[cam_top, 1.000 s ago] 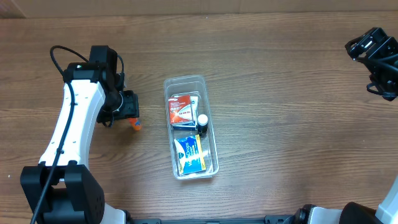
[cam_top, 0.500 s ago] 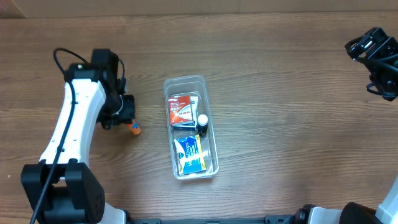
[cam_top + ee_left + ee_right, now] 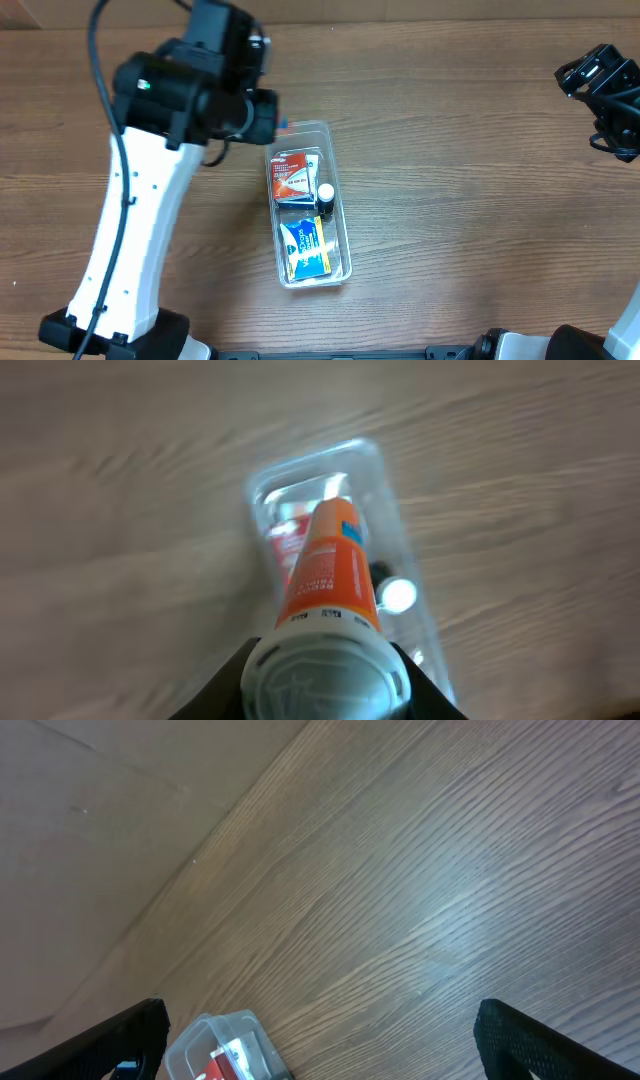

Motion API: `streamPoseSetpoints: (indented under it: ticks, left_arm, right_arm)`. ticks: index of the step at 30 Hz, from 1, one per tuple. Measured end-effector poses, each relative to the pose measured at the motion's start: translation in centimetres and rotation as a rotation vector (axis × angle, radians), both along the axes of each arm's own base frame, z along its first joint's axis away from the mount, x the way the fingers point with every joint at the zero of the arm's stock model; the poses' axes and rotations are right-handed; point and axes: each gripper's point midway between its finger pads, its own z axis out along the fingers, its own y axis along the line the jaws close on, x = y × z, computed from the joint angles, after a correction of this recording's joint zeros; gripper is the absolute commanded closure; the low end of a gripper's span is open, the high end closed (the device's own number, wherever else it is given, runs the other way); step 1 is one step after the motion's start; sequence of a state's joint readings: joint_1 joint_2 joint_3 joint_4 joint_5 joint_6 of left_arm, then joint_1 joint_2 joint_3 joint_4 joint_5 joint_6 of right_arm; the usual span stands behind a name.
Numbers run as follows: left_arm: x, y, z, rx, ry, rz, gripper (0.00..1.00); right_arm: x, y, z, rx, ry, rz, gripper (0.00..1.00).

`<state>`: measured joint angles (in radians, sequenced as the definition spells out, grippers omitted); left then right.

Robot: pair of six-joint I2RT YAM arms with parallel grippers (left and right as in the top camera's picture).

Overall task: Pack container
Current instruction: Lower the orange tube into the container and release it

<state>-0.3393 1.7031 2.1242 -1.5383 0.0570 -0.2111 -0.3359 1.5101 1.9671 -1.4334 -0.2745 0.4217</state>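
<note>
left tool (image 3: 325,682) grips an orange plastic tube (image 3: 326,572); beneath it, the clear rectangular plastic container (image 3: 402,532) holds a red box (image 3: 292,178), a white-capped bottle (image 3: 326,192) and a blue box (image 3: 305,248). right tool (image 3: 322,1042) gapes empty.

Even soft light; blurred left-wrist view.

Two boxes (image 3: 293,178) (image 3: 306,248); one container (image 3: 297,126), bottle (image 3: 326,197), tube (image 3: 327,575)

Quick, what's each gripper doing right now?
Left gripper: closed on the orange tube.
Right gripper: open, empty.
</note>
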Motion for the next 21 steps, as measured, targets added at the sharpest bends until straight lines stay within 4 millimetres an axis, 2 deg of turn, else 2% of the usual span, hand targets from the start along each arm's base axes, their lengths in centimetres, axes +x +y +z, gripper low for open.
streamPoseSetpoints:
  ticks: [1, 3, 5, 7, 10, 13, 15, 18, 21]
  left_arm:
    - [0.4, -1.6, 0.3, -0.016, -0.033, -0.03, 0.81]
    - [0.6, -3.1, 0.2, -0.026, -0.054, -0.05, 0.81]
    - [0.6, -4.4, -0.9, -0.018, -0.037, -0.074, 0.82]
    - [0.9, -5.6, -2.6, -0.007, -0.006, -0.086, 0.83]
    - [1.6, -7.2, -6.5, 0.035, 0.076, -0.104, 0.85]
    - [2.1, -8.0, -10.6, 0.083, 0.169, -0.1, 0.85]
    - [2.4, -8.2, -12.4, 0.114, 0.206, -0.093, 0.85]
    - [2.4, -8.4, -13.5, 0.136, 0.225, -0.093, 0.83]
    - [2.6, -8.5, -13.5, 0.14, 0.215, -0.083, 0.83]
  right_arm:
    - [0.0, 0.0, 0.0, 0.0, 0.001, 0.0, 0.0]
    - [0.0, 0.0, 0.0, 0.0, 0.0, 0.0, 0.0]
    - [0.0, 0.0, 0.0, 0.0, 0.0, 0.0, 0.0]
    - [0.0, 0.0, 0.0, 0.001, 0.0, 0.0, 0.0]
    - [0.0, 0.0, 0.0, 0.0, 0.001, 0.0, 0.0]
    - [0.0, 0.0, 0.0, 0.0, 0.0, 0.001, 0.0]
    - [0.0, 0.0, 0.0, 0.0, 0.001, 0.0, 0.0]
    - [0.0, 0.0, 0.0, 0.001, 0.0, 0.0, 0.0]
    - [0.0, 0.0, 0.0, 0.001, 0.001, 0.0, 0.0]
